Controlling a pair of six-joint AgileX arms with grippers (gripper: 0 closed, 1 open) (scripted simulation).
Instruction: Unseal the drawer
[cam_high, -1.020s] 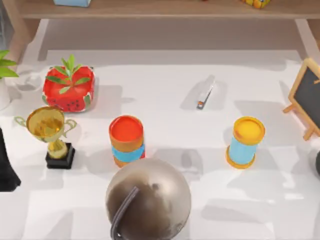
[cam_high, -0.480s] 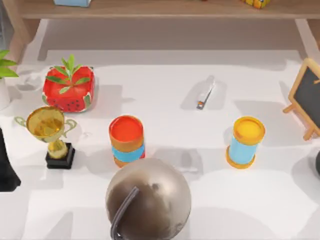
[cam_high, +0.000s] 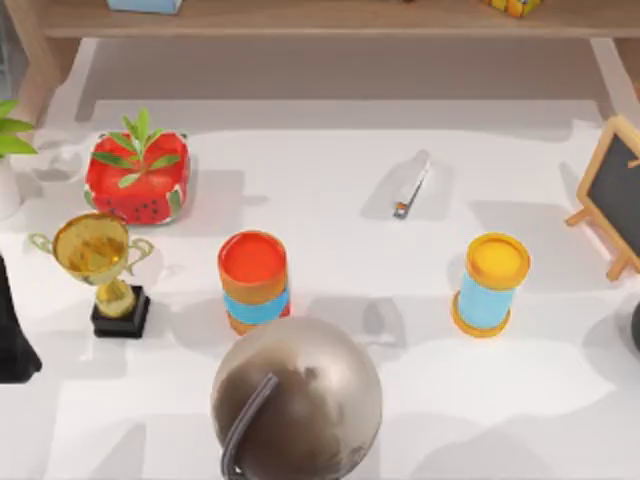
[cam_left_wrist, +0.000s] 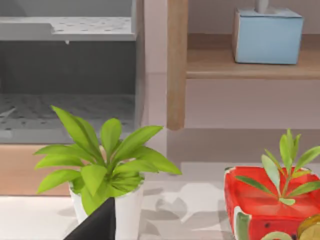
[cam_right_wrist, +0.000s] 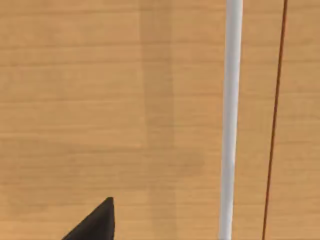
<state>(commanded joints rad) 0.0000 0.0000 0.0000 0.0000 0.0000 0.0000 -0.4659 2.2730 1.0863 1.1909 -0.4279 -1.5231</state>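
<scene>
drawer front is the plain wood panel that the right wrist view faces square-on and from close up, so the right arm looks like the one on the job.

going left to right: the left arm sits parked at the table's left edge. in its wrist view the left gripper is just a dark tip in front of a potted plant, and i can't tell if it's spread or pressed together. next over are the watermelon box, the trophy, the red-lidded can and the yellow-lidded can, none of them part of this task.

now the bit that matters. the white handle bar runs as one long straight line across the panel, parallel to a thin dark seam just beside it. the right gripper shows as a dark wedge on the far side of the bar from the seam, apart from it and not touching. can't tell whether it's spread or closed either. my guess is the next move has to shift sideways across the bar's long axis to straddle it, then pull straight away from the panel.

compared with a second ago, nothing on the table has budged. only the shadows on the near right part of the table have shifted, which fits the right arm being on the move.
</scene>
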